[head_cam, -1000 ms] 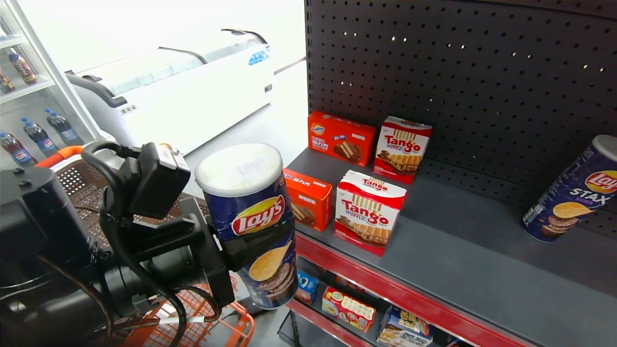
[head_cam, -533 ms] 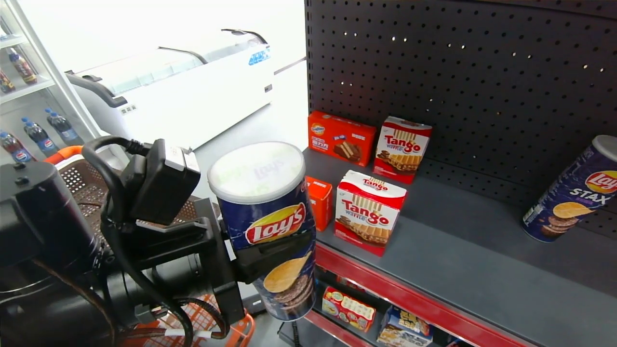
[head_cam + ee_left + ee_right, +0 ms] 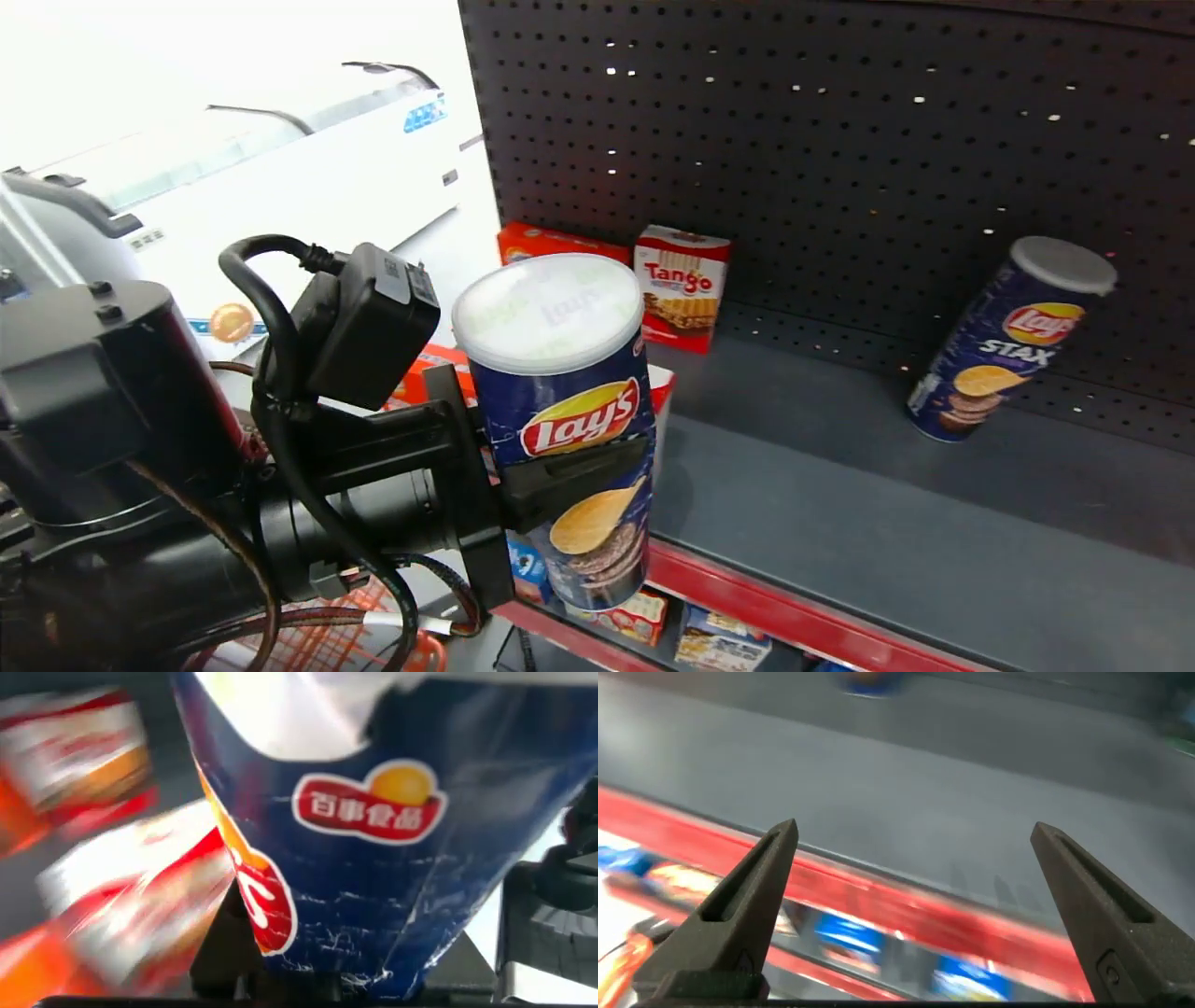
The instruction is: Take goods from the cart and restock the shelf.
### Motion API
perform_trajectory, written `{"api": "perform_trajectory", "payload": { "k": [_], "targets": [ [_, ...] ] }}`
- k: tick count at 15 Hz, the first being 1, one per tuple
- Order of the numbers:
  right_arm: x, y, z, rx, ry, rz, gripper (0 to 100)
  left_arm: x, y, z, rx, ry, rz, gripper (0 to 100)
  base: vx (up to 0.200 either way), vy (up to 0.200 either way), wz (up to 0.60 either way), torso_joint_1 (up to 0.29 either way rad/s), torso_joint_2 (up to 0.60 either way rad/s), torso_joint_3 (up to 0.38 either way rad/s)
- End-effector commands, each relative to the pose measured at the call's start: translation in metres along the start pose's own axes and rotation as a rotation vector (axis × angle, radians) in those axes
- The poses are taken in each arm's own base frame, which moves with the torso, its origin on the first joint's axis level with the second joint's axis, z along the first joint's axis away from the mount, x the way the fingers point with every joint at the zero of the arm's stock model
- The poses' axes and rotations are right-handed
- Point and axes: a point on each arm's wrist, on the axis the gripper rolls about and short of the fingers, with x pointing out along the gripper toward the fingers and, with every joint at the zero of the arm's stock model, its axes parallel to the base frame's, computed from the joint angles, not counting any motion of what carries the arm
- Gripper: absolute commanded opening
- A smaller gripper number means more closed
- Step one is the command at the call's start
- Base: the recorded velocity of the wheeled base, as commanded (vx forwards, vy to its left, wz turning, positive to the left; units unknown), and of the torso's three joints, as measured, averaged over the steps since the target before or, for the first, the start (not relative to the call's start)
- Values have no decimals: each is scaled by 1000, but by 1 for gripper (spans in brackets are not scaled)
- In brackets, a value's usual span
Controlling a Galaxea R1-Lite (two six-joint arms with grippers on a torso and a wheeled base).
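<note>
Head view: left gripper (image 3: 560,462) clamps upright chips can (image 3: 560,383) (right gripper (image 3: 913,833) spread wide).

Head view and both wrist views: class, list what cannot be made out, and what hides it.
Head view: the front wafer box is mostly hidden behind the held chip can.
Head view: the cart is cut off by the bottom edge.
Left wrist view: boxes beside the can are blurred.
Right wrist view: lower-shelf goods beyond the open right tool are blurred.
</note>
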Motion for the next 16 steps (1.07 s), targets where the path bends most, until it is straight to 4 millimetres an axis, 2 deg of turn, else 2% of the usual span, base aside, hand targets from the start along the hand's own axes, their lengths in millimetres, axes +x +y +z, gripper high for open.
{"api": "perform_trajectory", "payload": {
  "k": [1,4,12,15,16],
  "targets": [
    [0,0,0,0,0,0,100,4,0,-2,-3,6,-8,0,0,0,-600,-2,2,7],
    [0,0,0,0,0,0,100,7,0,1,1,-5,-14,0,0,0,-600,4,2,1],
    [0,0,0,1,0,0,100,6,2,-1,-3,4,0,0,0,0,0,0,0,0],
    [0,0,0,3,0,0,100,8,4,-2,-3,7,3,0,0,0,-600,2,4,2],
    [0,0,0,3,0,0,100,8,3,-3,-6,11,2,0,0,0,0,0,0,0]
  ]
}}
